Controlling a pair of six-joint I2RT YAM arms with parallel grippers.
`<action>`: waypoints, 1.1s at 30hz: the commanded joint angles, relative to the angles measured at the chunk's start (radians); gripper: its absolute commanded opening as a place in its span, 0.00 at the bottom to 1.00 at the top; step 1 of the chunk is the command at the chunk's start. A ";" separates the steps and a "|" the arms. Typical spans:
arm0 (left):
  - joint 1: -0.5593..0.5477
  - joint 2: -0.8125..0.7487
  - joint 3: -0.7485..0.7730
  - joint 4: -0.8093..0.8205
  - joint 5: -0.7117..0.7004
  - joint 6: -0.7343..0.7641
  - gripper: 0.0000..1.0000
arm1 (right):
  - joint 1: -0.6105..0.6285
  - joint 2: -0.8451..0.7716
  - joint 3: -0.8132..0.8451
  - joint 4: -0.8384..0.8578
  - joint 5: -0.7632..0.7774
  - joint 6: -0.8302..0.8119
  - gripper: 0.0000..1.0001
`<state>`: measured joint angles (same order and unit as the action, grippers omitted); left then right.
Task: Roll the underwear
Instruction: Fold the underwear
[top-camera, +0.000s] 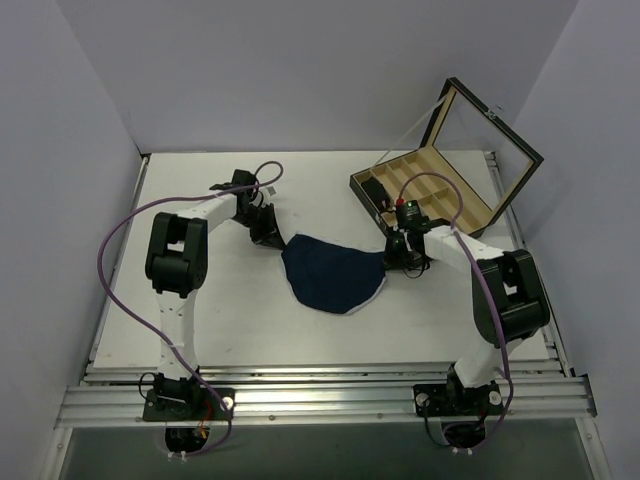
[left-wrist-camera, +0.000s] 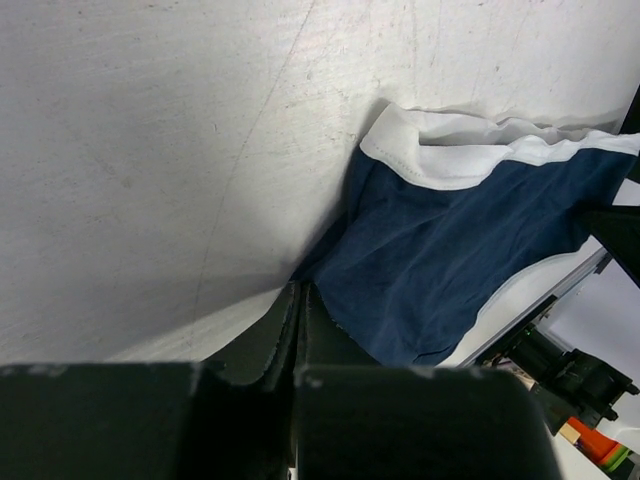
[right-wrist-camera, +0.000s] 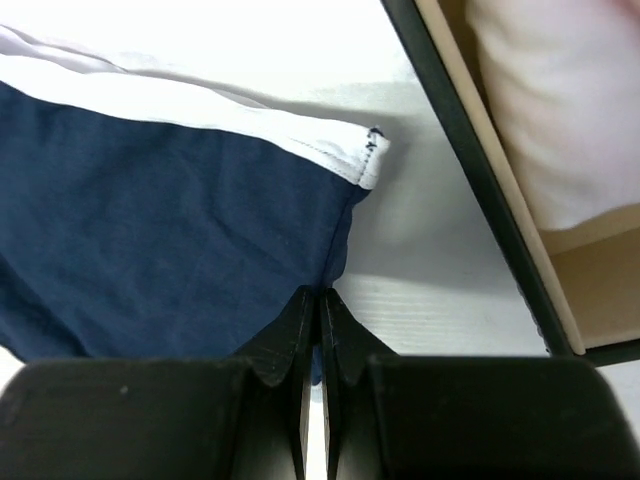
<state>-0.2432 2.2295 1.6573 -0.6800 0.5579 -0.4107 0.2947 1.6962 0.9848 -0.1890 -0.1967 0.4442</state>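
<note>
At our left gripper (left-wrist-camera: 298, 296) the two black fingers are pressed tip to tip. A corner of the soft dark navy-blue fabric underwear with white trim (left-wrist-camera: 450, 250) runs right into the seam between them, so we read it as pinched there. Our right gripper (right-wrist-camera: 320, 300) looks the same: its fingers are closed with no gap, and the garment's side edge is drawn in between the tips, just below the stitched white band.

From above, the underwear lies spread on the white table (top-camera: 235, 315), stretched between the two grippers. The left one is at its upper-left corner and the right one at its right corner. Just beside the right gripper stands the open, black-walled wooden divided box (right-wrist-camera: 470, 160), with a white-and-pink cloth bundle (right-wrist-camera: 560, 100) inside it.

We judge this to be the start of the roll, with both corners gripped and nothing turned over yet. To do it well, we should:
- lift both corners together, and only slightly;
- carry them evenly over the body of the garment so the roll begins straight;
- hold a light tension between the arms so the fabric does not bunch;
- steer the right wrist away from the box wall.

Neither pinch takes much cloth, so a jerk could pull a corner free.
</note>
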 joint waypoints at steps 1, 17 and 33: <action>-0.001 -0.004 -0.004 0.051 0.022 -0.008 0.02 | 0.000 0.002 0.063 -0.049 -0.038 0.019 0.00; -0.007 -0.048 -0.040 0.102 0.051 -0.057 0.02 | 0.164 0.085 0.241 -0.064 -0.060 0.143 0.00; -0.008 -0.050 -0.048 0.105 0.051 -0.053 0.02 | 0.253 0.204 0.446 -0.078 -0.058 0.238 0.00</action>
<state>-0.2470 2.2253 1.6005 -0.6006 0.6025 -0.4679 0.5327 1.8797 1.3880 -0.2390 -0.2512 0.6521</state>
